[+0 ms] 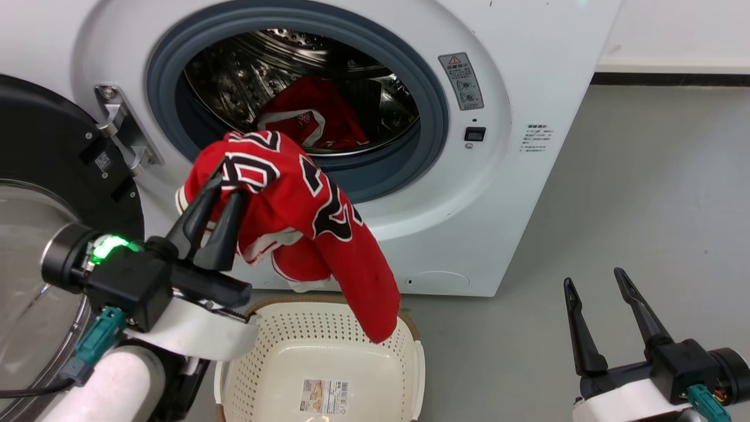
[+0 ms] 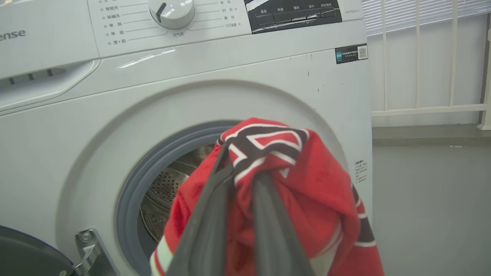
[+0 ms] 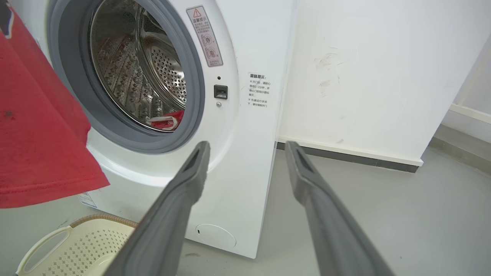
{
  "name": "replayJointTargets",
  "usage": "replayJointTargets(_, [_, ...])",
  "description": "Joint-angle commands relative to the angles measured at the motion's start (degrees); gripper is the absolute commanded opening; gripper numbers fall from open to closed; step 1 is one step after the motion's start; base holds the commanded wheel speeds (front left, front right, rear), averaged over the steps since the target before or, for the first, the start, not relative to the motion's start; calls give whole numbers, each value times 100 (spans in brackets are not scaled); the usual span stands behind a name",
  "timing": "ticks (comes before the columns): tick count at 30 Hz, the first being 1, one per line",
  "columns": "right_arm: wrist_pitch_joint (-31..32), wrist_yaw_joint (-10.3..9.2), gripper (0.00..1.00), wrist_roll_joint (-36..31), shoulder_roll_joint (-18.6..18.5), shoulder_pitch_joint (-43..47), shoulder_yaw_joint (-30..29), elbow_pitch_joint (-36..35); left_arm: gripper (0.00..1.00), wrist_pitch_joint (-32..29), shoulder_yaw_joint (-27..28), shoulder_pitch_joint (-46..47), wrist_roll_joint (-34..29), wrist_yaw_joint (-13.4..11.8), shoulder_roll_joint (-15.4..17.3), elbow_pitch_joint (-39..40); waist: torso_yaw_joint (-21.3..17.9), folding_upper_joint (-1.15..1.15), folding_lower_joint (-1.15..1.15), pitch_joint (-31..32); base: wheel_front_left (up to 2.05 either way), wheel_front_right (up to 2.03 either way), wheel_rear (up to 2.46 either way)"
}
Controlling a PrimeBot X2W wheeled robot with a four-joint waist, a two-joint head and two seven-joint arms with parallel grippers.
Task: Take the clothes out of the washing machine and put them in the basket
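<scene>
A large white front-loading washing machine (image 1: 498,176) fills the far side of the scene, standing on a smooth grey floor (image 1: 644,205). Its round black-rimmed glass door (image 1: 47,176) is swung open to the left and partly cut off by the edge of the head view. A grey rubber ring (image 1: 433,117) frames the perforated steel drum (image 1: 246,76), and a crumpled second red jersey (image 1: 316,117) with white trim lies at the bottom of it.

On the floor in front of the machine sits a cream perforated plastic basket (image 1: 263,363), a rounded rectangle with a brown woven-look rim. A barcode sticker (image 1: 326,396) shows on its bare bottom; its near edge is cut off.

A red sports jersey (image 1: 304,199) with black, white-outlined numerals hangs in the air between the drum opening and the basket. Its lower end droops over the basket's far rim; whether it touches is unclear. The left pincer (image 1: 229,186), two long dark fingers, is clamped on the jersey's bunched top, with the fingertips buried in cloth. The right pincer (image 1: 593,276) sits near right, spread apart and holding nothing.
</scene>
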State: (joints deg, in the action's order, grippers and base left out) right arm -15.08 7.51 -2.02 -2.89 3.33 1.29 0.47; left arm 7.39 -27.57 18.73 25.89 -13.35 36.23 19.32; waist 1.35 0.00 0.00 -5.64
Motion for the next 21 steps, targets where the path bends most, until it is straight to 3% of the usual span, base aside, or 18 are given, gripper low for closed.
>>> replayJointTargets(1, [-14, -4, 100, -9, 3, -95, -3, -21, 0, -8, -36, -98, -1, -2, 6, -3, -18, 0, 0, -68, 0, 0, 0])
replayJointTargets(12, [-14, -4, 100, -98, 3, -454, -111, -132, 0, 14, -686, -349, 74, 306, -346, -856, -96, 0, 0, -869, 0, 0, 0])
replayJointTargets(21, [-14, -4, 100, -135, 4, -963, -199, -284, 0, 359, -1108, -99, 295, 851, -945, -2875, -292, 0, 0, -1799, 0, 0, 0])
